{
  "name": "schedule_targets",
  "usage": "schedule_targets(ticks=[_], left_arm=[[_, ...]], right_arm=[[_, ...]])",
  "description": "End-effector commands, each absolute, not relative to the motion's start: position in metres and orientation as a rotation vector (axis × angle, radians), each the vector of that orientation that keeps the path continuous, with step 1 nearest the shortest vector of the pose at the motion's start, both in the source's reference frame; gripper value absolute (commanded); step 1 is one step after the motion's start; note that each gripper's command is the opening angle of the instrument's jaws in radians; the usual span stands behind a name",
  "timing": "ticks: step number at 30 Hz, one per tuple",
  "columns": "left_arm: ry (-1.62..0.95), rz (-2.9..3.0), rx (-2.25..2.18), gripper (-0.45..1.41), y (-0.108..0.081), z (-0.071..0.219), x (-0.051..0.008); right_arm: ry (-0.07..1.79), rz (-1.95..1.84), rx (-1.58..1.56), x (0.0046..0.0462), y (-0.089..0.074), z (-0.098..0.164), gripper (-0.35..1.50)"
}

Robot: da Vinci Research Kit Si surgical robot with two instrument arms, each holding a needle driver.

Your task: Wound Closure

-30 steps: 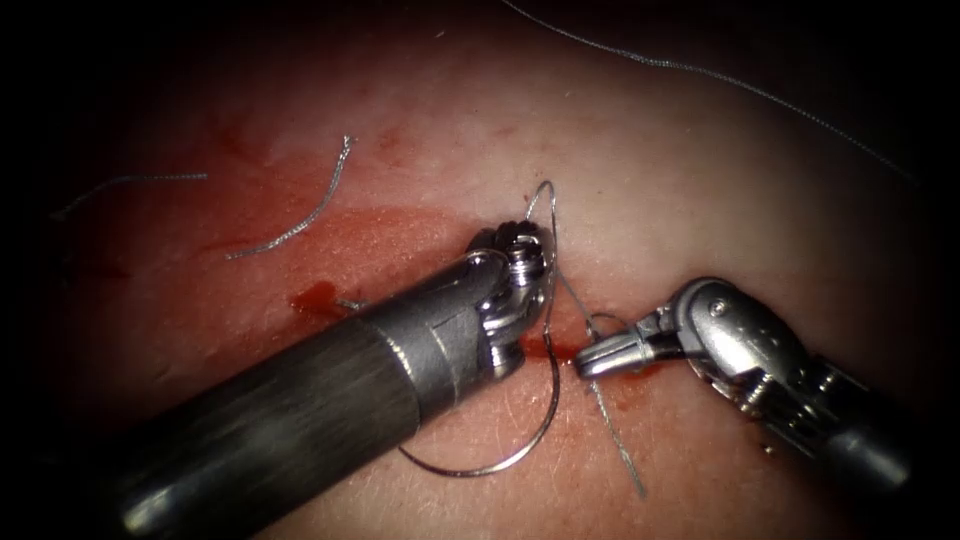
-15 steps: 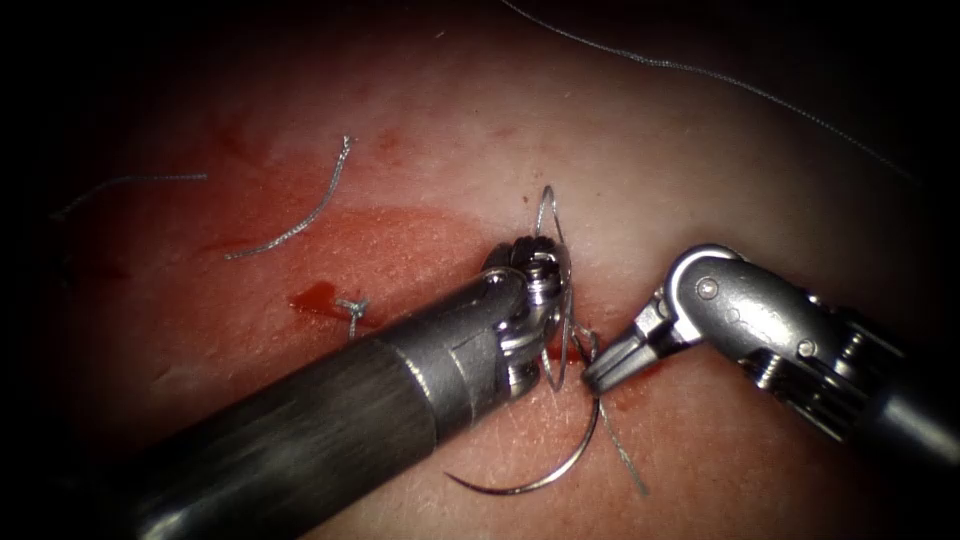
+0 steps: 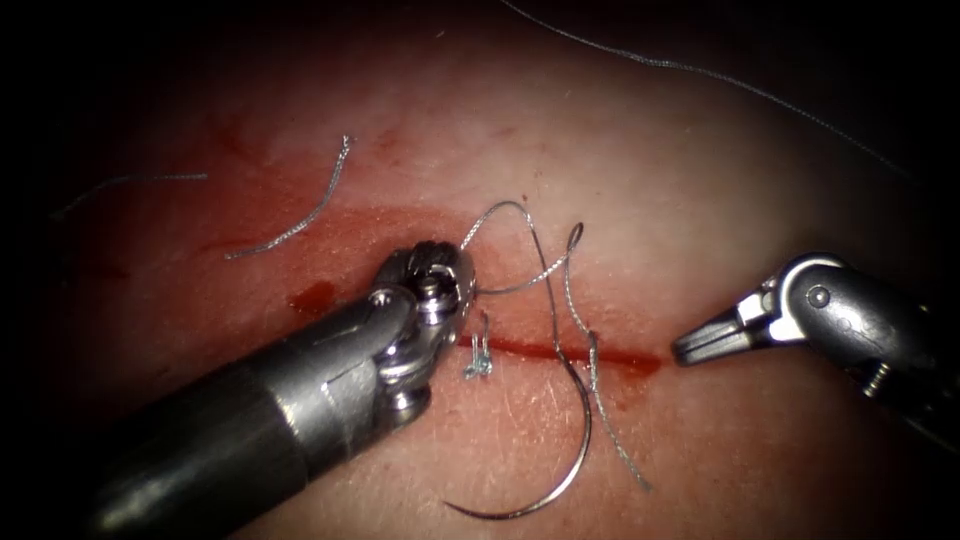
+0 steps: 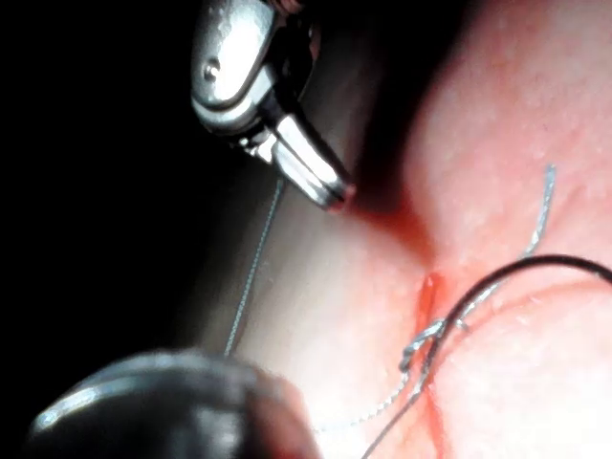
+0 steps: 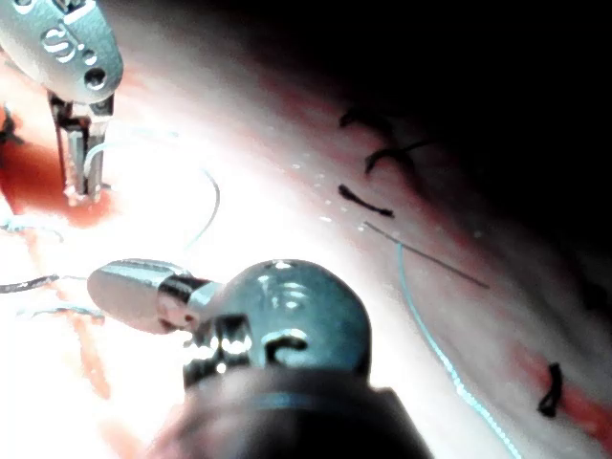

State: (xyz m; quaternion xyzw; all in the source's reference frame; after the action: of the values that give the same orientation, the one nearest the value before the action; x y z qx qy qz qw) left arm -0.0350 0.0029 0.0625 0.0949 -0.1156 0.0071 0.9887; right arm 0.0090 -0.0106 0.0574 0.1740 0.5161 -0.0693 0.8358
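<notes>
The curved needle (image 3: 575,400) lies loose on the tissue (image 3: 700,200), across the cut (image 3: 560,350), with neither tool on it. Its point rests below the cut; I cannot tell if any part is in the tissue. Its thread (image 3: 497,207) loops from its upper end to my left tool (image 3: 450,265), left of the needle, whose jaws are shut on the thread. A small knot (image 3: 480,360) sits on the cut, also seen in the left wrist view (image 4: 421,339). My right tool (image 3: 685,350) (image 4: 333,196) is at the cut's right end, jaws shut and holding nothing.
A thread tail (image 3: 615,440) trails down from the cut. Two cut ends of thread (image 3: 300,215) (image 3: 130,180) lie at the upper left. A long thread (image 3: 700,70) runs across the far tissue. Red fluid (image 3: 315,297) marks the tissue beside the left tool.
The left tool has drawn back to the left with thread, and the right tool has pulled away to the right. The knot on the cut and the needle's full curve have come into view.
</notes>
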Motion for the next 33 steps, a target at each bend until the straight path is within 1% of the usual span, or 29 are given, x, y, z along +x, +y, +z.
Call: schedule_targets(ticks=[1,3,7,8,12,15,17,21,25,28,33], left_arm=[[-0.228,0.019,0.175,-0.45,0.005,0.06,-0.0348],[-0.221,0.016,0.162,-0.45,0.006,0.059,-0.0344],[-0.244,0.011,0.149,-0.45,0.007,0.056,-0.0345],[-0.246,0.009,0.151,-0.45,0.007,0.056,-0.0346],[-0.278,0.013,0.171,-0.45,0.003,0.054,-0.0349],[-0.283,0.012,0.17,-0.45,0.002,0.054,-0.0354],[-0.273,0.018,0.209,-0.45,0.001,0.055,-0.036],[-0.264,0.022,0.226,-0.45,-0.001,0.056,-0.0366],[-0.243,0.025,0.236,-0.45,-0.002,0.058,-0.0369],[-0.237,0.029,0.237,-0.45,-0.002,0.059,-0.0367],[-0.23,0.024,0.234,-0.45,-0.002,0.06,-0.0374]], right_arm=[[1.127,-0.083,0.359,0.0099,-0.013,0.059,-0.35],[1.146,-0.051,0.335,0.0108,-0.016,0.06,-0.35],[1.21,0.075,0.292,0.0167,-0.02,0.064,-0.35],[1.227,0.23,0.262,0.0188,-0.02,0.065,-0.35],[1.246,0.558,0.187,0.0222,-0.019,0.066,-0.35],[1.265,0.674,0.115,0.0227,-0.018,0.066,-0.35],[1.271,0.805,0.004,0.0223,-0.017,0.066,-0.35],[1.319,0.908,-0.066,0.0212,-0.015,0.066,-0.35],[1.406,0.927,-0.041,0.0199,-0.014,0.064,-0.35],[1.418,0.945,-0.025,0.0193,-0.013,0.063,-0.35],[1.473,0.902,0.033,0.02,-0.013,0.061,-0.35]])
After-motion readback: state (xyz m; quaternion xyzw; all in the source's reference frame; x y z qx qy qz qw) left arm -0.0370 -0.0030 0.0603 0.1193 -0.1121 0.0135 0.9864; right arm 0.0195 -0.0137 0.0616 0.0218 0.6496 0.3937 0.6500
